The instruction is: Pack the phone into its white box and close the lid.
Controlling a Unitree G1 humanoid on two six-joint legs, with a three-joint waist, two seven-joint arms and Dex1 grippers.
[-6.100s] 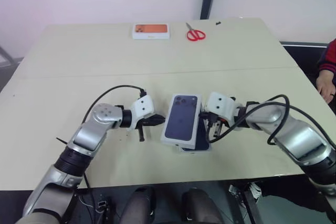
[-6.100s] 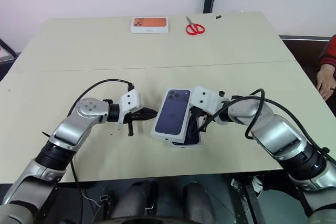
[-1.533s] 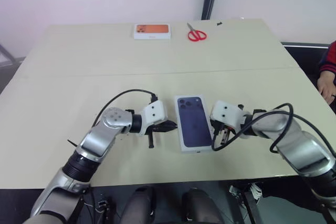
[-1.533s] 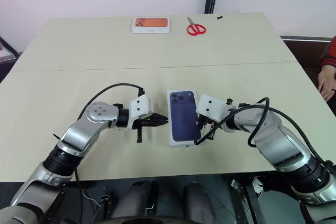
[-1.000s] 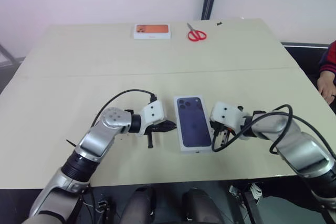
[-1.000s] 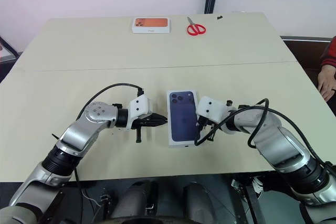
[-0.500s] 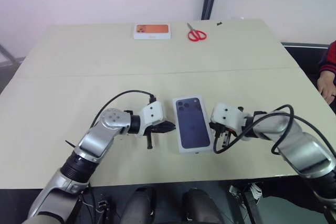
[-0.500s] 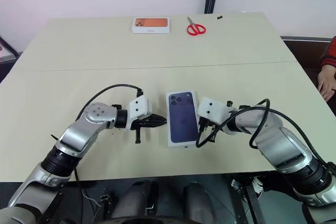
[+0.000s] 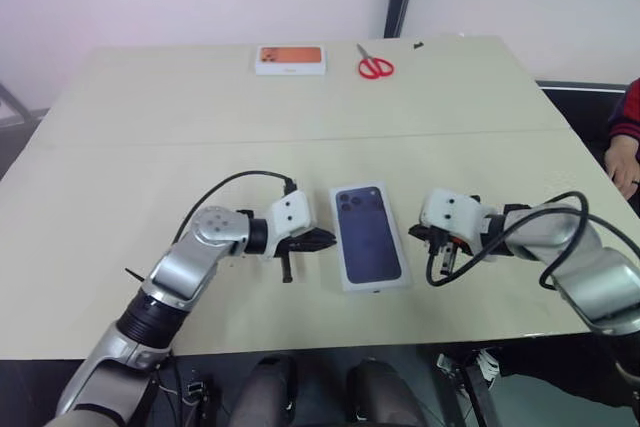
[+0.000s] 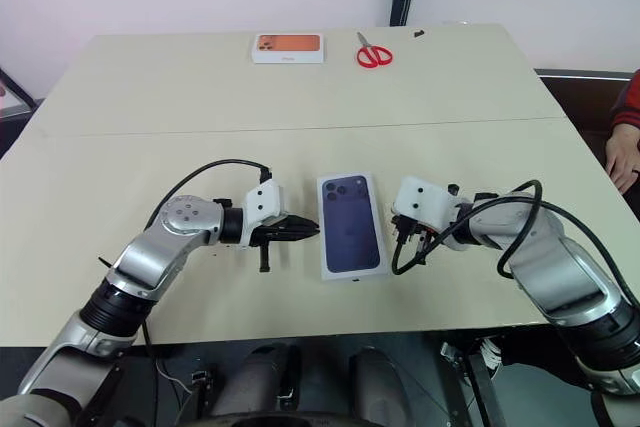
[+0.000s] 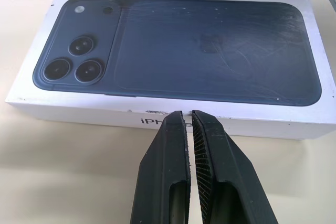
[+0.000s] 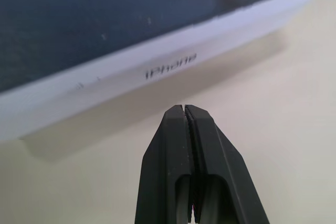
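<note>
The lid (image 9: 369, 235) sits flat on the white box (image 11: 220, 123), fully closed, lying on the table (image 9: 150, 147) between the two grippers with its long axis running away from the robot. The phone is not visible, presumably inside. Left gripper (image 9: 325, 240) is on the lid's left long side, fingers pressed together, tips just beside or touching the box's side wall; cannot tell which. Right gripper (image 10: 401, 239) is on the opposite long side, also pressed together and holding nothing, with a clear gap of bare table between its tips and the box wall, so the left arm is nearer. Nothing stands between either gripper and the box. Far beyond both grippers, well apart: orange-pictured box (image 9: 289, 59) and red scissors (image 9: 373, 67). A person's hand (image 9: 626, 169) is at the table's right edge, clear of the work. Task looks essentially done.
</note>
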